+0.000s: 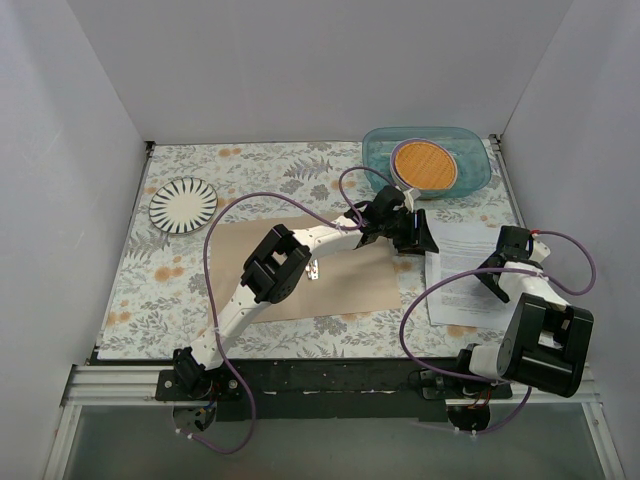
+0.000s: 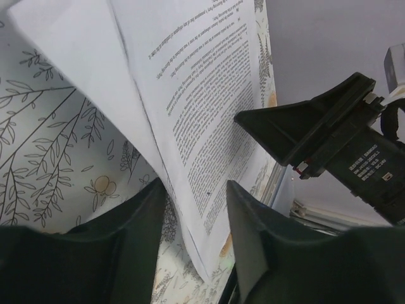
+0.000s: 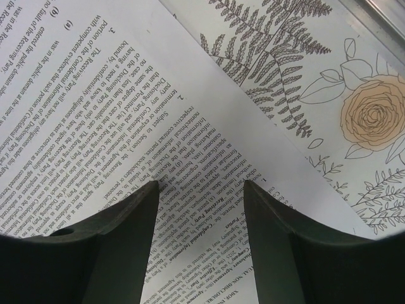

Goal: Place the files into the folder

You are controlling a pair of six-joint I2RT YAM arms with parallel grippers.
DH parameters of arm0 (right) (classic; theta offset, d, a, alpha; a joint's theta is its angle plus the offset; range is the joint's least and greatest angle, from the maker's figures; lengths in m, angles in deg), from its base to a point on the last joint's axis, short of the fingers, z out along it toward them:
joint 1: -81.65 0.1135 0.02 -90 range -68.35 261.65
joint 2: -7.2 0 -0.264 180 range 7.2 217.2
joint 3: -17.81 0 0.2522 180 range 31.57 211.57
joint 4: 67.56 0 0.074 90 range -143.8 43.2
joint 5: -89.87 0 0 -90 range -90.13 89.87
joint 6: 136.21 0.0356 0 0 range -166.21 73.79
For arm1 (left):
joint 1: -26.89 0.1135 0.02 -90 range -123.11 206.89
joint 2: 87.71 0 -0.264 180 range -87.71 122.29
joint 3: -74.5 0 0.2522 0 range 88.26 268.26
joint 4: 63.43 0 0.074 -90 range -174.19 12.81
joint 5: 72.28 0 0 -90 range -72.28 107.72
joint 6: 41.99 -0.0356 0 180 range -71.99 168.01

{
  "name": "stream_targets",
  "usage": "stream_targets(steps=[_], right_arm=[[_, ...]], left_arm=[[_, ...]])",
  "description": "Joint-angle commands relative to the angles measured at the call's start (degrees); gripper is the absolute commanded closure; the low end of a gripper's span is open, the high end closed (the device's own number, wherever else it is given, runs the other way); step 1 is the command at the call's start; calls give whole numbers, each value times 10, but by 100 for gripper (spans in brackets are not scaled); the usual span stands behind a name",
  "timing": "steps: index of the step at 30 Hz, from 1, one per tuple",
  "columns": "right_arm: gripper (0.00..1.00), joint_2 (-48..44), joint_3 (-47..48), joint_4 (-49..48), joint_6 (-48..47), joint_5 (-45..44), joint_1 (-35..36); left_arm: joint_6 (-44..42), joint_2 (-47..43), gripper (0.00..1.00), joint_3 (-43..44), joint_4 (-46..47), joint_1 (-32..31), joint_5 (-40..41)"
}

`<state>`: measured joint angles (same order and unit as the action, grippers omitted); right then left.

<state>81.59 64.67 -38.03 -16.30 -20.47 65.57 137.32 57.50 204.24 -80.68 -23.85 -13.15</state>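
Overhead view of a floral bench (image 1: 250, 165). The brown folder (image 1: 340, 285) lies flat in the middle, open. The files (image 1: 462, 252), white printed sheets, lie just right of it, near the right edge.

The left arm reaches across the folder. Its pincer (image 2: 195, 190) is at the sheets' left edge, jaws apart, with a raised, curled edge of the sheets (image 2: 202, 95) standing between them.

The right pincer (image 3: 201, 187) is released too, its fingers (image 3: 126, 221) spread and pointing down at the printed page (image 3: 95, 126); whether they touch it is unclear.

At the back, a striped plate (image 1: 183, 205) sits left and a blue tub (image 1: 475, 150) holding an orange disc (image 1: 424, 165) sits right.
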Motion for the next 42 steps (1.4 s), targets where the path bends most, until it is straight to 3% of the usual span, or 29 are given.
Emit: stream_targets(steps=[1, 7, 14, 23, 34, 42], right_arm=[[37, 1, -18, 65, 22, 49, 5], [37, -5, -22, 66, 24, 49, 6], [37, -11, -18, 76, 29, 38, 6], [35, -28, -5, 85, 36, 36, 6], [28, -48, 4, 97, 37, 43, 6], [27, -93, 36, 116, 35, 61, 6]], left_arm=[[-5, -57, 63, -2, 8, 0, -5], [-18, -56, 90, -2, 11, 0, -4], [-52, -76, 100, 1, -12, 0, 11], [-180, -180, 100, 10, -107, 2, 81], [-229, -265, 100, -5, -160, 0, 90], [-293, -302, 100, 65, -248, -9, 91]])
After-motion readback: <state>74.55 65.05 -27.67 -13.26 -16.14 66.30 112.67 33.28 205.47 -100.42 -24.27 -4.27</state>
